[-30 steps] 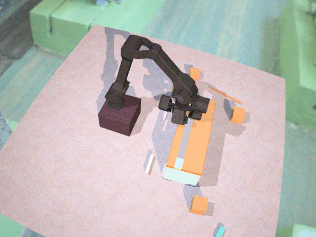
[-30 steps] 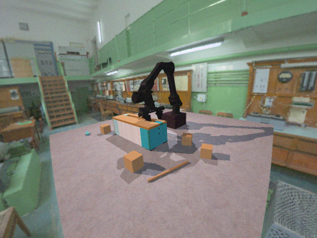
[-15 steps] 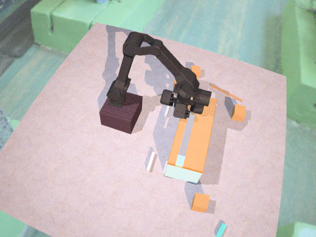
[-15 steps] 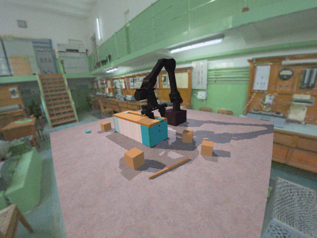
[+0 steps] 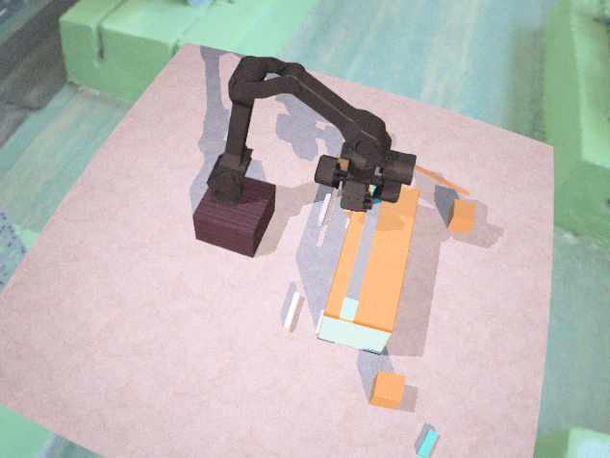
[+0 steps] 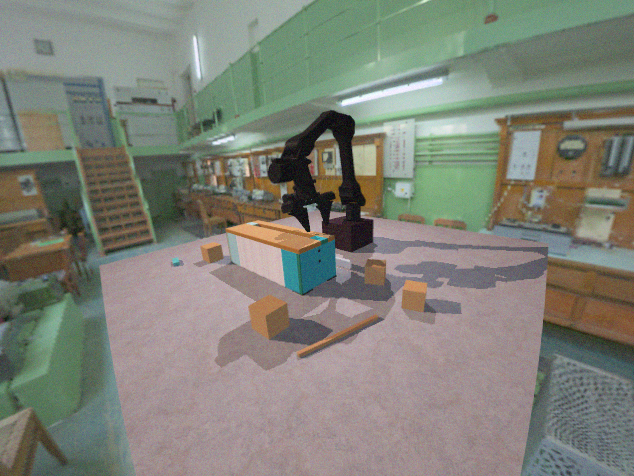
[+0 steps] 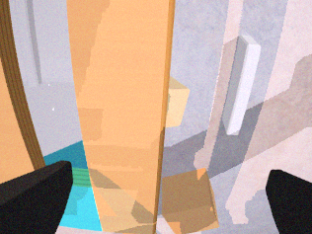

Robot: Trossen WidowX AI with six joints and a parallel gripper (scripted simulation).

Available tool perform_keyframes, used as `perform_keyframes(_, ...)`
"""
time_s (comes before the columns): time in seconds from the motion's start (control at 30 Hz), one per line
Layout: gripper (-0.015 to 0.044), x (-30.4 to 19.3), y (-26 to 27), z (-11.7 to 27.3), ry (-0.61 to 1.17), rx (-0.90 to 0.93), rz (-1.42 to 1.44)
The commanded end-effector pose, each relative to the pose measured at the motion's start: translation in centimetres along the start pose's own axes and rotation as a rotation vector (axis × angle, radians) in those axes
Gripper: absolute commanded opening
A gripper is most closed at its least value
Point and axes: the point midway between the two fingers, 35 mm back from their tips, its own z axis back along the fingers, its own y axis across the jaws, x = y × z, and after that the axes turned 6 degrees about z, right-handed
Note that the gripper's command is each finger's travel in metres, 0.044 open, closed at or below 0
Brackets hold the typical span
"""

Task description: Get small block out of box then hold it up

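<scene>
The box (image 5: 389,275) (image 6: 312,266) has an orange lid with a long slot, a teal end and a pale end. In the wrist view the lid's narrow strip (image 7: 120,58) runs between the fingers. A small pale yellow block (image 7: 178,104) shows just past that strip's edge; I cannot tell whether it is behind the clear front or outside. My gripper (image 6: 317,226) (image 7: 172,179) is open and empty, above the teal end of the box, one finger over the slot side and the other past the front edge. Its fingertips are hidden in the top view.
A brown-orange cube (image 6: 375,271) (image 7: 190,201) stands near the teal end, with a white bar (image 7: 243,85) in front of the box. Other orange cubes (image 5: 388,389) (image 6: 268,316), an orange stick (image 6: 339,336), a second white bar (image 5: 292,311) and a teal piece (image 5: 427,443) lie around.
</scene>
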Motion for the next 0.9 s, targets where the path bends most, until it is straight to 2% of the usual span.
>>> perform_keyframes(0.0,0.0400,-0.4,0.0,1.1,0.006,0.007,0.006)
perform_keyframes(0.37,0.0400,-0.3,0.2,0.8,0.000,0.015,0.006)
perform_keyframes(0.47,0.0321,-0.5,0.1,0.9,-0.003,0.027,0.110)
perform_keyframes(0.53,0.0285,-0.7,-0.1,0.8,-0.023,0.029,0.268)
perform_keyframes(0.87,0.0285,-2.5,-1.0,0.3,-0.171,-0.026,1.393)
